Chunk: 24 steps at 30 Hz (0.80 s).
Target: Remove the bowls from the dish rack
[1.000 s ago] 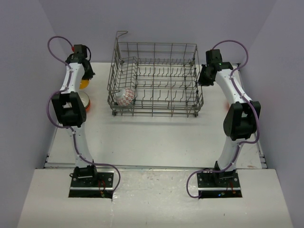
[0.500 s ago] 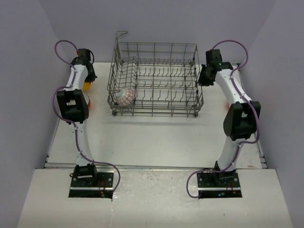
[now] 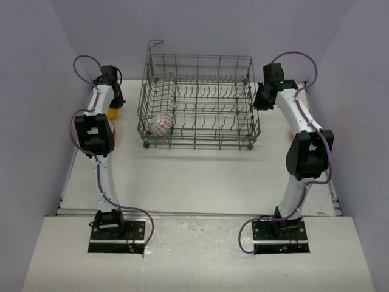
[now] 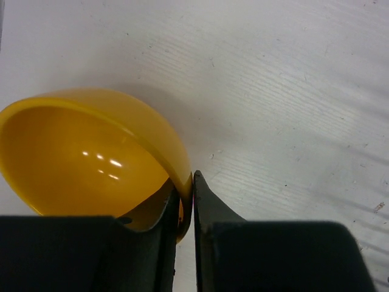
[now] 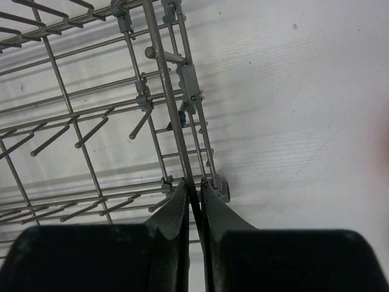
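Note:
The grey wire dish rack [image 3: 200, 100] stands at the back middle of the table. A white bowl with a red pattern [image 3: 161, 123] lies in its front left corner. My left gripper [image 3: 112, 97] is shut on the rim of a yellow bowl [image 4: 91, 164], which hangs tilted just above the table at the far left; the bowl also shows in the top view [image 3: 113, 112]. My right gripper [image 5: 194, 185] is shut on a rim wire of the rack [image 5: 164, 73] at its right side. The other bowls are mostly hidden.
A sliver of an orange bowl [image 3: 113, 130] shows behind my left arm's elbow. A reddish blur [image 5: 384, 140] sits at the right edge of the right wrist view. Purple walls close in at the back and sides.
My left arm has shifted slightly right with the yellow bowl and now covers more of the orange bowl. The right arm and the rack have not moved.

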### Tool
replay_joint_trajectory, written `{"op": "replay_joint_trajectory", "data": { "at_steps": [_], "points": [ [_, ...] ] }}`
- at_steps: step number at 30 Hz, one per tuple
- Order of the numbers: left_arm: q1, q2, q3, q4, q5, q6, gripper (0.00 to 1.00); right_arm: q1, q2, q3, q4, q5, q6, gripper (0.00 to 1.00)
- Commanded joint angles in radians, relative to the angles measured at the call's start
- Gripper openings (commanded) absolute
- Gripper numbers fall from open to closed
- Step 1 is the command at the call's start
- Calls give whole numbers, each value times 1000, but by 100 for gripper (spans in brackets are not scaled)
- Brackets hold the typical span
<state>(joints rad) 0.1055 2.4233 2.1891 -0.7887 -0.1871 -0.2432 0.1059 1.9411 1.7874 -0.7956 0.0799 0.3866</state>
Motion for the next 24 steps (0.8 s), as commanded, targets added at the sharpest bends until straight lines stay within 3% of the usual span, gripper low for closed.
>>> {"op": "replay_joint_trajectory", "data": {
  "at_steps": [1, 5, 10, 15, 19, 24],
  "points": [
    [7, -4, 47, 31, -11, 1, 16, 5, 41, -33, -151, 26, 40, 0],
    [11, -3, 40, 32, 11, -8, 35, 5, 32, -17, -159, 29, 43, 0],
    [16, -12, 26, 40, 26, -22, 46, 5, 19, -3, -160, 26, 46, 0],
    [26, -38, 4, 66, 66, -37, 50, 6, -11, 18, -151, 21, 44, 1],
    [37, -53, 24, 72, 121, -60, 54, 6, -28, 82, -177, 26, 41, 9],
    [37, -58, 49, 74, 179, -88, 56, 12, -39, 193, -234, 40, 40, 28]
  ]
}}
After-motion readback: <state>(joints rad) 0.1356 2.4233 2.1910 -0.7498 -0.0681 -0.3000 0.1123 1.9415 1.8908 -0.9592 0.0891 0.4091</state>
